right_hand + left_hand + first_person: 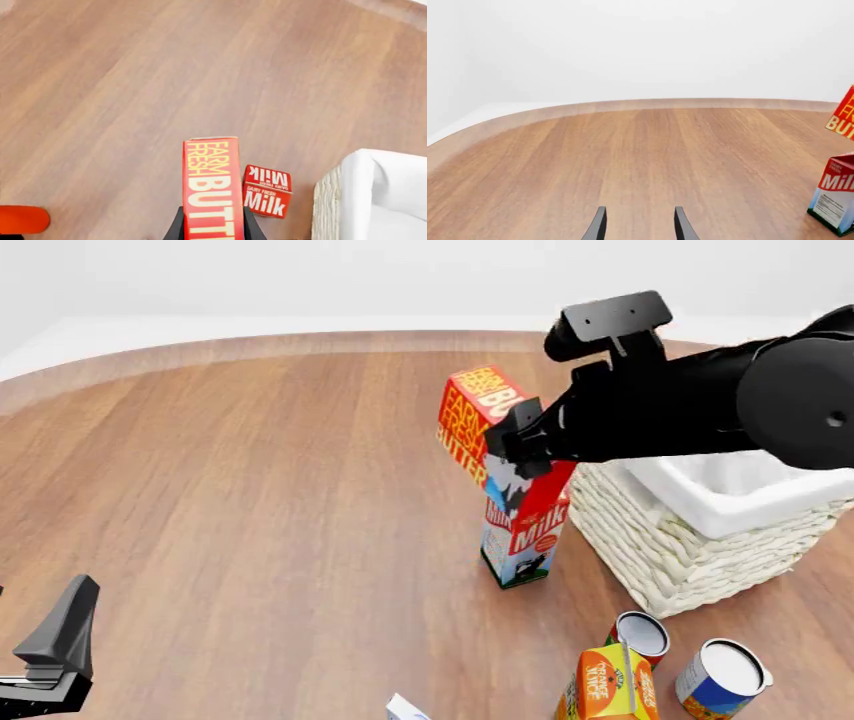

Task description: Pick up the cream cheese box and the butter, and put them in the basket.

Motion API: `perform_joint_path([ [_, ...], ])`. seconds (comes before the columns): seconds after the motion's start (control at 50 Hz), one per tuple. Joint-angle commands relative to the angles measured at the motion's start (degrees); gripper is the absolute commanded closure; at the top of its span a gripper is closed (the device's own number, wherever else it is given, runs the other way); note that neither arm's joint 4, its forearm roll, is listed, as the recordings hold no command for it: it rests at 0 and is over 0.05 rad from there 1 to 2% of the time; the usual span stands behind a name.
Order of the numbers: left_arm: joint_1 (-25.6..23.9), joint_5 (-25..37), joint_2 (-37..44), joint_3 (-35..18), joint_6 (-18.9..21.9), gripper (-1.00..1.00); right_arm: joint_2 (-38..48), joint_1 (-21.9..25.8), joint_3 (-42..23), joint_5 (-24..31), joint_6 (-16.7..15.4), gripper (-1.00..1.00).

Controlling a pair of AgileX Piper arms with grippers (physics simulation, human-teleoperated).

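While the butter hangs in the air, clamped at its lower end between the black fingers of the right gripper, its red and orange carton tilts above the Milk carton and sits up and to the left of the basket in the front view. From the right wrist camera the butter fills the space between the two fingers, with the Milk carton on the table beneath it and the white-lined basket rim just beside that carton. A small white corner at the front view's lower edge, possibly the cream cheese box, is too cropped to identify. Near it stand an orange juice carton and two open cans. Low at the front view's left, the left gripper rests well apart from all of this; its wrist view shows the left gripper with fingers spread apart over bare wooden table, nothing between them.
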Motion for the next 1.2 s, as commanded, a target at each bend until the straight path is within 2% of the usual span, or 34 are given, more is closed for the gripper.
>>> perform_joint_path([
  [0.02, 0.0, 0.0, 0.0, 0.0, 0.0, -1.0, -4.54, -3.43, -1.49, 0.25, 2.62, 1.0],
  [0.2, 0.0, 0.0, 0.0, 0.0, 0.0, -1.0, -6.71, -9.39, -2.63, 2.87, 3.05, 1.0],
  [0.24, 0.0, 0.0, 0.0, 0.0, 0.0, -1.0, -7.34, -10.33, -3.55, 4.21, 4.65, 1.0],
  [0.28, 0.0, 0.0, 0.0, 0.0, 0.0, -1.0, -7.86, -12.09, -3.71, 4.72, 3.84, 1.0],
  [0.3, 0.0, 0.0, 0.0, 0.0, 0.0, -1.0, -8.19, -13.16, -5.38, 6.27, 5.01, 1.0],
  [0.32, 0.0, 0.0, 0.0, 0.0, 0.0, -1.0, -8.22, -13.63, -6.2, 6.94, 4.4, 1.0],
  [0.42, 0.0, 0.0, 0.0, 0.0, 0.0, -1.0, -8.92, -14.78, -8.03, 8.59, 5.66, 1.0],
  [0.54, 0.0, 0.0, 0.0, 0.0, 0.0, -1.0, -9.86, -16.03, -10.49, 11.52, 5.85, 1.0],
  [0.6, 0.0, 0.0, 0.0, 0.0, 0.0, -1.0, -10.54, -19.74, -11.44, 13.2, 5.41, 1.0],
  [0.76, 0.0, 0.0, 0.0, 0.0, 0.0, -1.0, -11.36, -23.97, -14.98, 16.73, 4.67, 1.0],
  [0.86, 0.0, 0.0, 0.0, 0.0, 0.0, -1.0, -11.39, -24.79, -14.96, 16.69, 4.38, 1.0],
  [0.88, 0.0, 0.0, 0.0, 0.0, 0.0, -1.0, -12.53, -28.15, -12.25, 14.75, 5.89, 1.0],
  [0.92, 0.0, 0.0, 0.0, 0.0, 0.0, -1.0, -12.86, -28.72, -11.43, 13.92, 7.31, 1.0],
  [1.2, 0.0, 0.0, 0.0, 0.0, 0.0, -1.0, -14.05, -33.14, -5.29, 8.24, 10.1, 1.0],
])
